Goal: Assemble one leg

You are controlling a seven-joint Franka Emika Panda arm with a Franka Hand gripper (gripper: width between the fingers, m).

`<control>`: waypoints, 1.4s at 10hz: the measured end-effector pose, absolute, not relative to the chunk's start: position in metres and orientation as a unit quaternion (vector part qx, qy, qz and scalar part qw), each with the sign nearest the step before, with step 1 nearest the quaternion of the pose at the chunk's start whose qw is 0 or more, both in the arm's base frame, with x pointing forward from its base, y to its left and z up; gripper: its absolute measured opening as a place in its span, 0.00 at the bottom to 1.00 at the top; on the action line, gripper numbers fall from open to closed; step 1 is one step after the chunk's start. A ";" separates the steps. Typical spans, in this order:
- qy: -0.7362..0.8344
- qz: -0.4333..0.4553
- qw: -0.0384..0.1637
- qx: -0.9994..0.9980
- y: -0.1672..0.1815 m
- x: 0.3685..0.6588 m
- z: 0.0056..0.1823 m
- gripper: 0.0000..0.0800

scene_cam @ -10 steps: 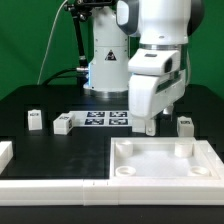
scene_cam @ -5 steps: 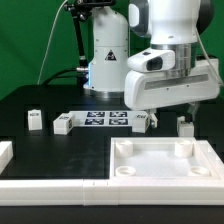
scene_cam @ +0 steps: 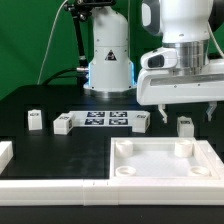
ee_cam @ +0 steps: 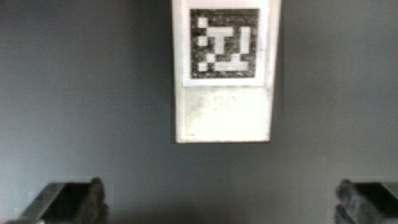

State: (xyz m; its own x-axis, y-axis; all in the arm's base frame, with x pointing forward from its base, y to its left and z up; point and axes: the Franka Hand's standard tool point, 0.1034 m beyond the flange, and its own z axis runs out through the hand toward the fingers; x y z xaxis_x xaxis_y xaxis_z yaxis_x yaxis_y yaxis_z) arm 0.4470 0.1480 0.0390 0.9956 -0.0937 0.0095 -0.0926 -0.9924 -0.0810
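Several small white legs with marker tags lie on the black table: one (scene_cam: 186, 124) at the exterior view's right, one (scene_cam: 141, 121) by the marker board's end, one (scene_cam: 63, 124) and one (scene_cam: 35, 119) at the left. My gripper (scene_cam: 187, 110) hangs open and empty just above the rightmost leg. In the wrist view that leg (ee_cam: 224, 70) lies lengthwise ahead of the gripper (ee_cam: 222, 205), its tag facing up, apart from both fingertips (ee_cam: 71, 200). The large white square piece (scene_cam: 165, 160) with corner holes lies in front.
The marker board (scene_cam: 105, 119) lies on the table between the legs. A white frame edge (scene_cam: 50, 184) runs along the front, with a white corner piece (scene_cam: 5, 152) at the left. The robot base (scene_cam: 108, 60) stands behind.
The arm has moved toward the exterior view's right, from above the leg by the marker board's end to above the rightmost leg. The gripper stayed open and empty.
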 end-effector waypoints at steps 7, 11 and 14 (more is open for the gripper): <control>0.011 0.198 0.019 -0.980 0.147 0.438 0.035 0.81; 0.004 0.337 0.011 -0.941 0.145 0.434 0.026 0.81; 0.004 0.459 0.007 -0.888 0.150 0.419 0.019 0.81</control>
State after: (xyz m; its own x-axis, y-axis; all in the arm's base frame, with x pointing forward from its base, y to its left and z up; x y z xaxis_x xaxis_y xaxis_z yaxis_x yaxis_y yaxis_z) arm 0.4195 0.1504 0.0190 0.5789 -0.0012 -0.8154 -0.0143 -0.9999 -0.0086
